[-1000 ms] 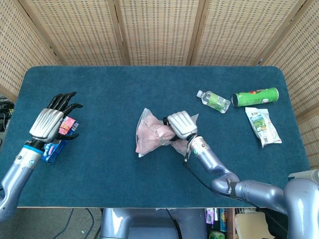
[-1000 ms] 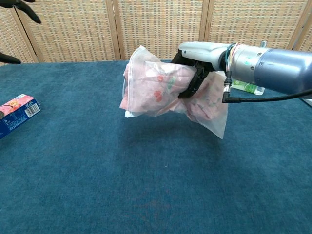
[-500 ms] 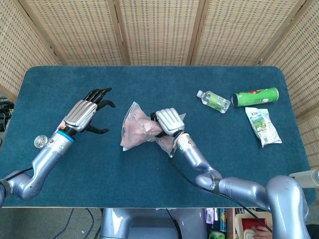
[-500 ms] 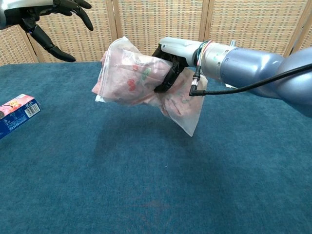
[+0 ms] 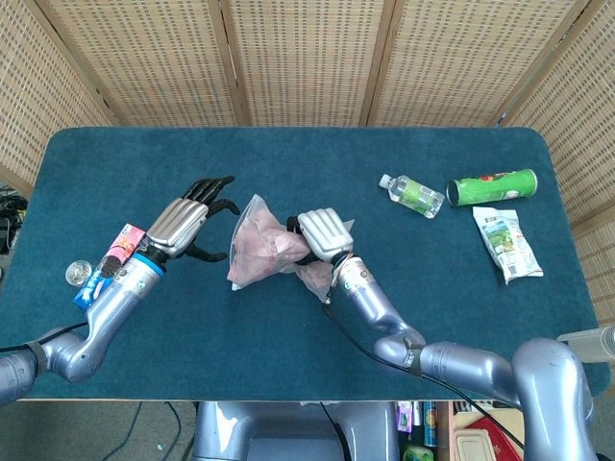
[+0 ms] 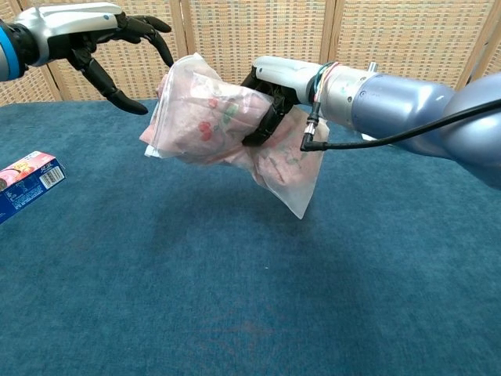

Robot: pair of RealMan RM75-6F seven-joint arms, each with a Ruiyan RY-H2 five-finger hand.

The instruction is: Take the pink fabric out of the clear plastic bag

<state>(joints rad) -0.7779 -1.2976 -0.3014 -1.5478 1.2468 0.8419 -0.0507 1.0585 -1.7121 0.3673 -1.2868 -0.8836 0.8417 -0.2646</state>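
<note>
The right hand (image 6: 270, 98) grips the clear plastic bag (image 6: 227, 129) around its middle, fingers curled about it, and holds it off the desk (image 6: 250, 298), near the centre. Gripping it there appears to steady the bag so that the other hand can work at one end. The pink fabric (image 6: 205, 125) lies almost wholly inside the bag, bunched mostly in its left part, with some in the corner that hangs down on the right. The bag is open at its left end, where a little of the fabric pokes out. The left hand (image 6: 102, 35) hovers just left of the bag's upper end, fingers spread and holding nothing, apparently placed to reach for that end. A small blue-and-pink box (image 6: 27, 184) lies at the left of the desk; a bottle (image 5: 411, 193), a green can (image 5: 492, 186) and a snack packet (image 5: 506, 243) lie far right.
</note>
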